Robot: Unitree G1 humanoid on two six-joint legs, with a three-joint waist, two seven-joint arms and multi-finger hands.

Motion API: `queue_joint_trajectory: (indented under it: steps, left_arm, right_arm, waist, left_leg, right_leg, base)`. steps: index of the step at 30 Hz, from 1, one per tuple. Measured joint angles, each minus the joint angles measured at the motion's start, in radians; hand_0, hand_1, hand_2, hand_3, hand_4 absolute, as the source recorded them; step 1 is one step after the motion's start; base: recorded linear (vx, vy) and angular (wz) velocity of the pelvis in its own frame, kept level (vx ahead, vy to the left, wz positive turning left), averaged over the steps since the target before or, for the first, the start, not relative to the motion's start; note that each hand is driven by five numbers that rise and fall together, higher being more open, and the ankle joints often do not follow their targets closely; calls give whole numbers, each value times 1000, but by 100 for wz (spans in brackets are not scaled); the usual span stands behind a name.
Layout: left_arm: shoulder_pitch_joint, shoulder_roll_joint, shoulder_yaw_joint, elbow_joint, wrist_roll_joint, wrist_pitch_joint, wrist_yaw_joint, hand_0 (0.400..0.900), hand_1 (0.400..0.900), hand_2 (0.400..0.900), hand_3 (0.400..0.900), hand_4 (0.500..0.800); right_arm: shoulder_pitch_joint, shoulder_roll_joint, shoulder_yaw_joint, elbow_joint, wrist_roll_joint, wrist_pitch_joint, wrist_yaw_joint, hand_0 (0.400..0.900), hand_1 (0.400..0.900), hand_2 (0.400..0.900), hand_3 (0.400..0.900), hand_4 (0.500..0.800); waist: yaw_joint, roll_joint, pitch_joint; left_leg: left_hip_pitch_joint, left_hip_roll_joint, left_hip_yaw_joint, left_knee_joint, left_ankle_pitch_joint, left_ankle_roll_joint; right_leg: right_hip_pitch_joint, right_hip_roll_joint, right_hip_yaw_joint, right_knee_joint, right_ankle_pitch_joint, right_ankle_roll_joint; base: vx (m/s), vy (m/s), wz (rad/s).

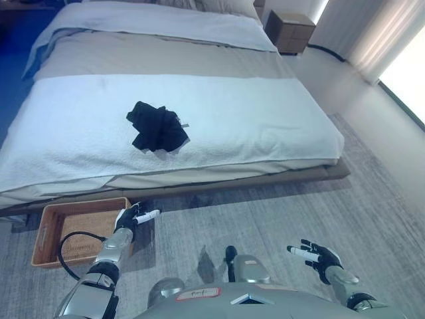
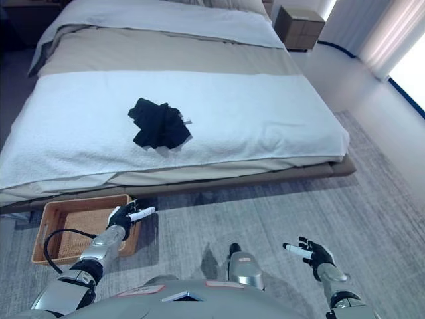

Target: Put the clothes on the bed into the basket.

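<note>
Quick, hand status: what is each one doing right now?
Left hand: open, empty, by the basket rim.
Right hand: open, empty, over the floor.
Black clothes lie on the bed.
</note>
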Motion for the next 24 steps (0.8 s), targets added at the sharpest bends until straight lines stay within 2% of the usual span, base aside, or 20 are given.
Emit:
queue_joint_trajectory:
  steps: [1,2,3,4,5,6,7,8,9,11,12,14,16,17,18,19,20,23,24]
  left_arm:
    - [-3,-9,-2,6,0,0,1,900,900,900,900,800]
    - [-22,-23,-13,9,0,0,0,900,900,900,900,800]
    - [-27,-31,-22,8,-1,-1,0,900,900,900,900,800]
    - [-32,-30,-24,9,-1,0,1,900,900,900,900,800]
    - [-43,-21,-28,9,-5,0,2,900,900,900,900,800]
    - [-45,-31,-31,11,-15,-2,12,900,900,900,900,800]
    - [-47,-32,-36,11,-22,-1,10,900,900,900,900,800]
    - [-55,-35,-37,11,-22,-2,10,900,900,900,900,800]
    - [-74,-36,-37,17,-30,-2,12,900,900,900,900,800]
    - [-89,-41,-37,18,-31,-1,11,900,900,900,900,800]
    - [-98,-43,-37,19,-31,-1,11,900,900,900,900,800]
    - [-112,-47,-37,21,-31,-1,10,900,900,900,900,800]
    - [-125,-56,-38,23,-40,0,9,900,900,900,900,800]
    - [-130,-59,-39,25,-40,0,9,900,900,900,900,800]
    - [-142,-62,-42,26,-40,0,7,900,900,900,900,800]
    - [-154,-62,-54,26,-40,-1,7,900,900,900,900,800]
    - [-164,-62,-66,26,-40,-1,8,900,900,900,900,800]
    - [-199,-62,-80,26,-41,0,10,900,900,900,900,800]
    - [-215,-61,-83,26,-42,0,12,900,900,900,900,800]
  right_arm:
    - [4,-7,0,-1,0,-1,-1,900,900,900,900,800]
    - [4,-17,0,5,0,-2,-1,900,900,900,900,800]
    - [-6,-28,0,17,0,-3,1,900,900,900,900,800]
    - [-10,-32,1,26,1,-4,-2,900,900,900,900,800]
    - [-5,-31,1,32,1,-3,-2,900,900,900,900,800]
    - [-16,-39,0,46,1,-3,-10,900,900,900,900,800]
    - [-23,-42,0,45,1,-4,-14,900,900,900,900,800]
    - [-36,-47,0,44,2,-7,-17,900,900,900,900,800]
    - [-56,-47,0,46,3,-8,-20,900,900,900,900,800]
    - [-85,-51,-1,46,4,-10,-21,900,900,900,900,800]
    - [-93,-52,0,45,13,-11,-22,900,900,900,900,800]
    - [-99,-54,-5,45,24,-12,-25,900,900,900,900,800]
    - [-101,-63,-7,54,26,-10,-31,900,900,900,900,800]
    - [-99,-65,-7,57,27,-8,-34,900,900,900,900,800]
    - [-98,-68,-7,64,33,-7,-44,900,900,900,900,800]
    - [-96,-70,-6,65,38,-7,-47,900,900,900,900,800]
    - [-98,-74,-6,65,39,-7,-49,900,900,900,900,800]
    - [-125,-74,-7,66,40,-8,-62,900,900,900,900,800]
    - [-143,-73,-7,66,41,-9,-64,900,900,900,900,800]
  waist:
    - [-8,20,-11]
    - [-29,40,-2]
    - [-33,69,-2]
    - [-38,71,-21]
    - [-48,47,-38]
    - [-51,73,-47]
    - [-54,86,-49]
    - [-54,96,-49]
    - [-54,101,-46]
    - [-57,104,-46]
    - [-52,100,-47]
    - [-48,91,-42]
    - [-30,89,-25]
    - [-31,83,-20]
    - [-27,77,-6]
    - [-9,64,8]
    - [5,53,16]
    - [26,31,62]
    - [34,27,89]
  left_leg:
    - [2,18,-15,-18,1,-8]
    - [30,47,-37,-59,34,-46]
    - [30,69,-48,-70,35,-43]
    - [31,78,-48,-90,36,-43]
    - [41,67,-48,-113,34,-46]
    - [49,95,-46,-131,30,-53]
    - [44,110,-42,-129,34,-57]
    - [37,128,-40,-123,37,-62]
    - [29,142,-38,-110,49,-83]
    - [20,154,-26,-88,83,-101]
    - [0,157,-21,-39,90,-119]
    - [-30,151,-28,47,104,-119]
    - [-75,153,-16,144,166,-118]
    - [-71,154,0,177,182,-115]
    - [-102,146,13,224,239,-113]
    - [-117,136,22,271,274,-117]
    - [-139,133,36,297,263,-118]
    - [-203,114,101,187,243,-109]
    - [-249,104,109,108,245,-107]
  right_leg:
    - [-14,10,-14,30,-7,-9]
    - [-64,19,-37,162,-29,-19]
    - [-113,50,-41,197,-84,-7]
    - [-126,54,-35,157,-77,-12]
    - [-131,48,-32,116,-59,-17]
    - [-143,66,-42,133,-83,-52]
    - [-144,79,-49,133,-93,-56]
    - [-154,95,-56,140,-98,-75]
    - [-173,113,-60,166,-109,-94]
    - [-174,139,-64,178,-127,-112]
    - [-172,146,-60,172,-135,-124]
    - [-153,158,-58,154,-154,-135]
    - [-112,174,-68,148,-150,-164]
    - [-96,169,-74,138,-152,-168]
    - [-61,167,-82,122,-156,-184]
    - [-34,163,-76,100,-157,-217]
    - [-23,159,-67,85,-158,-235]
    - [21,146,-53,17,-140,-262]
    - [42,149,-52,-14,-128,-259]
  base:
    - [141,-154,29]
    - [142,-143,16]
    - [103,-144,16]
    - [121,-171,8]
    - [113,-172,3]
    - [113,-171,-6]
    - [80,-173,-7]
    - [101,-178,-10]
    - [107,-185,-7]
    - [158,-180,-12]
    - [158,-184,-10]
    - [152,-181,8]
    - [122,-156,16]
    - [100,-104,-1]
    - [101,-89,-3]
    - [120,-84,-7]
    - [135,-49,-17]
    - [174,13,-36]
    - [232,37,-50]
